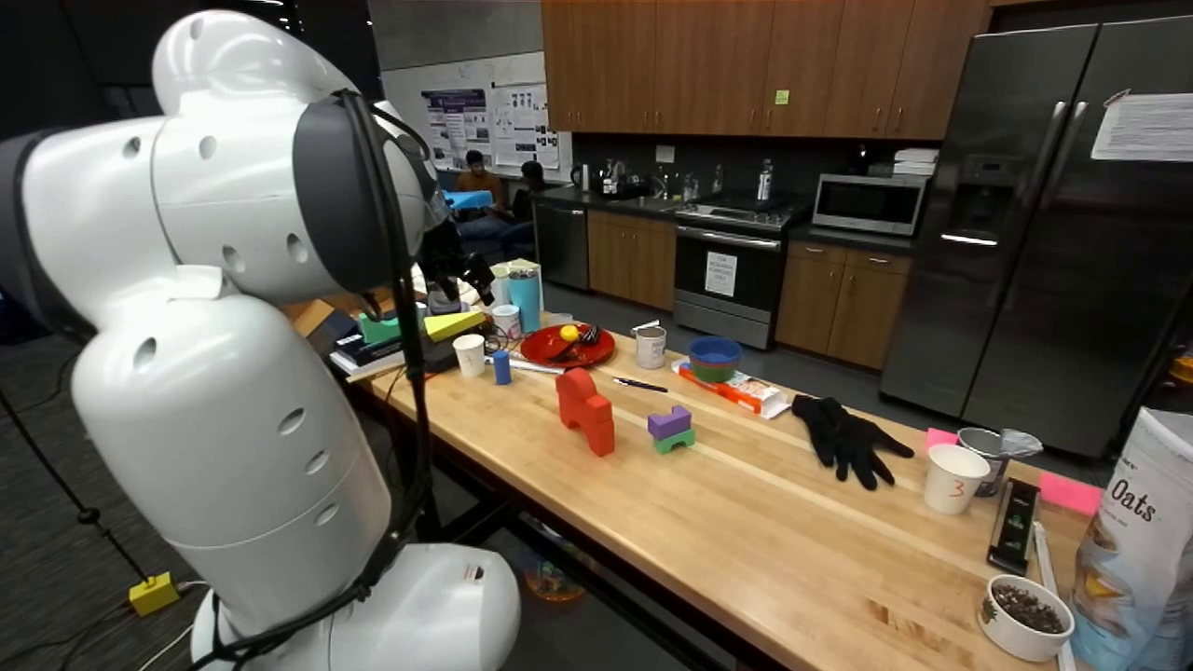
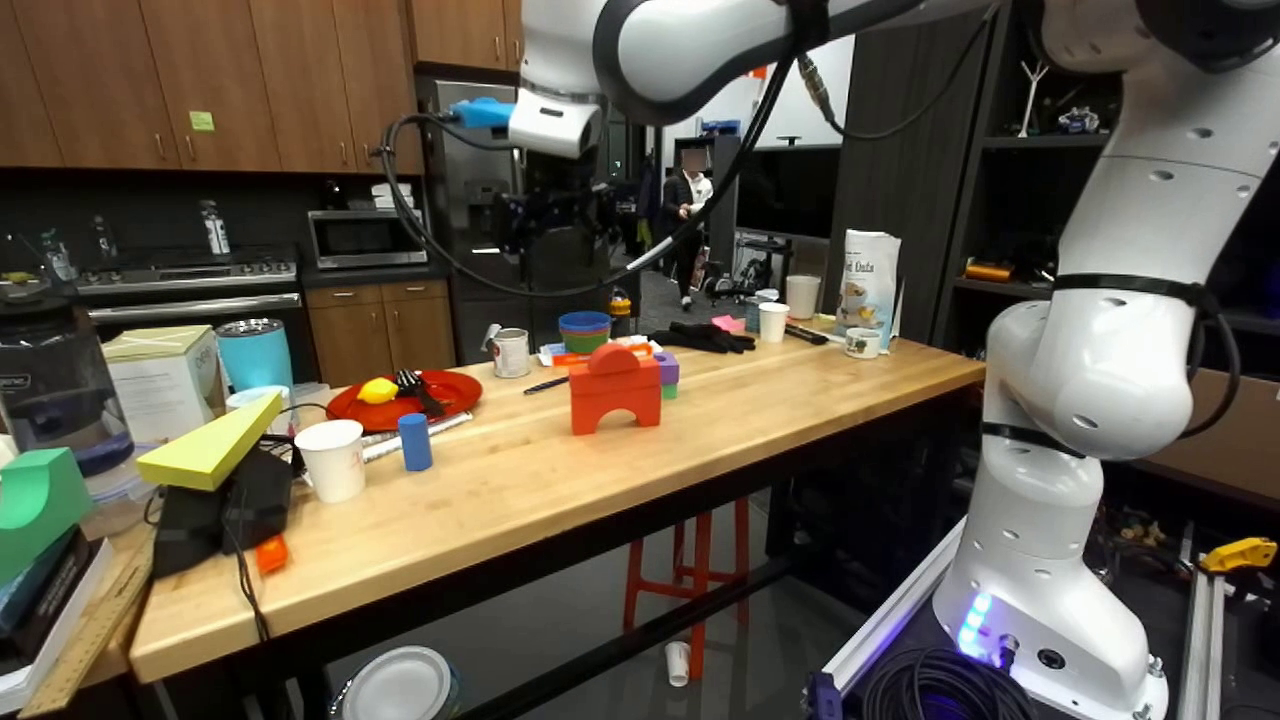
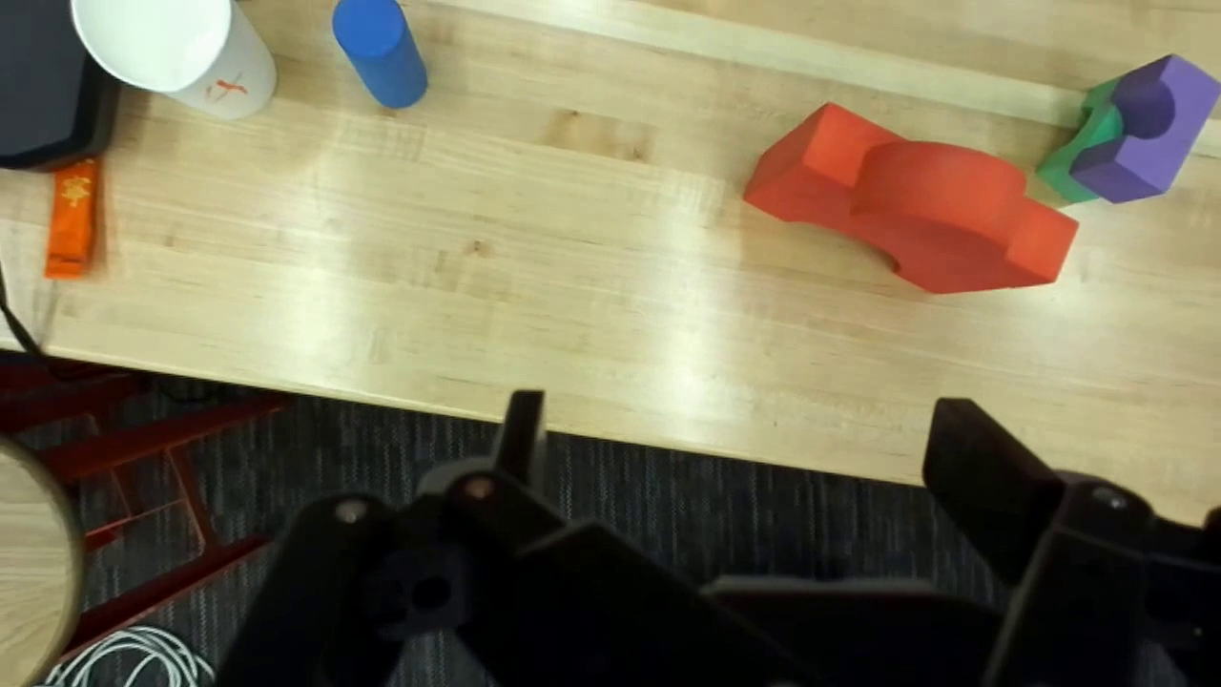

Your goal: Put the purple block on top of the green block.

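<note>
purple block (image 1: 669,426), notch upward, long axis level, atop green block (image 1: 677,440)

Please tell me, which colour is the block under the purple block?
The lower block is green; it shows best in the wrist view.

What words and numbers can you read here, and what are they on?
"Oats": on the bag.
"3": in red on a white cup.
Probably "FOR RESEARCH PURPOSES ONLY", but blurry: on the paper sign on the oven.
Everything else is too small or blurred to read, like the bag's other print, the wall posters, the fridge paper, the red mark on another cup and the gold mark on the orange tag.
</note>
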{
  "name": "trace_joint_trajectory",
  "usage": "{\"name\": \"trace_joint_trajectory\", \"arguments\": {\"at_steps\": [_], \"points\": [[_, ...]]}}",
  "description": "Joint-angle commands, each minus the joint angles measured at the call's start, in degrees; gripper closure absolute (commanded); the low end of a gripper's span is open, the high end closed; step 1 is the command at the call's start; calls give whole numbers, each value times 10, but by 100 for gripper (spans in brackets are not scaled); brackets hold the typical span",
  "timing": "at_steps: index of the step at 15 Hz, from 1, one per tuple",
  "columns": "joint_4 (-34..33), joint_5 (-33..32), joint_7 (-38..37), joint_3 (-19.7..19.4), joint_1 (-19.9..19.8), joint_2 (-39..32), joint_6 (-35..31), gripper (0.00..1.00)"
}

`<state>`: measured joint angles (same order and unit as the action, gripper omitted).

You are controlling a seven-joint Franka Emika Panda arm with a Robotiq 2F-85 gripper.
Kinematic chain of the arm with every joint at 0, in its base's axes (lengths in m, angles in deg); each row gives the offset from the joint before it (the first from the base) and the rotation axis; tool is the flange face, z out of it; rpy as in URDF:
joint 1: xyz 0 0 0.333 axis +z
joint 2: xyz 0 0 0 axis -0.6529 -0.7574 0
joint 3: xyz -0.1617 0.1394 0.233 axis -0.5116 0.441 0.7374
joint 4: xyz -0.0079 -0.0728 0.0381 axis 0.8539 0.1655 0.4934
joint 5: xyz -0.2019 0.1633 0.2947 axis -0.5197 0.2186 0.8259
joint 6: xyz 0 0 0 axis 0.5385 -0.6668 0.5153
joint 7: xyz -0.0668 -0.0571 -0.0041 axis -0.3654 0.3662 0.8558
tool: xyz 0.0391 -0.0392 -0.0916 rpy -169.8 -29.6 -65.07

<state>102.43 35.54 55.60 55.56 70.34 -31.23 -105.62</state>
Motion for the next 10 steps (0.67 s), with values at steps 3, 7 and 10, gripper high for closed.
{"name": "trace_joint_trajectory", "arguments": {"at_steps": [3, 7, 10], "points": [[-16, 28, 34, 37, -43, -22, 0, 0], [-49, 12, 27, 82, -46, -71, 26, 0], [-71, -9, 7, 118, -38, -96, 56, 0]]}}
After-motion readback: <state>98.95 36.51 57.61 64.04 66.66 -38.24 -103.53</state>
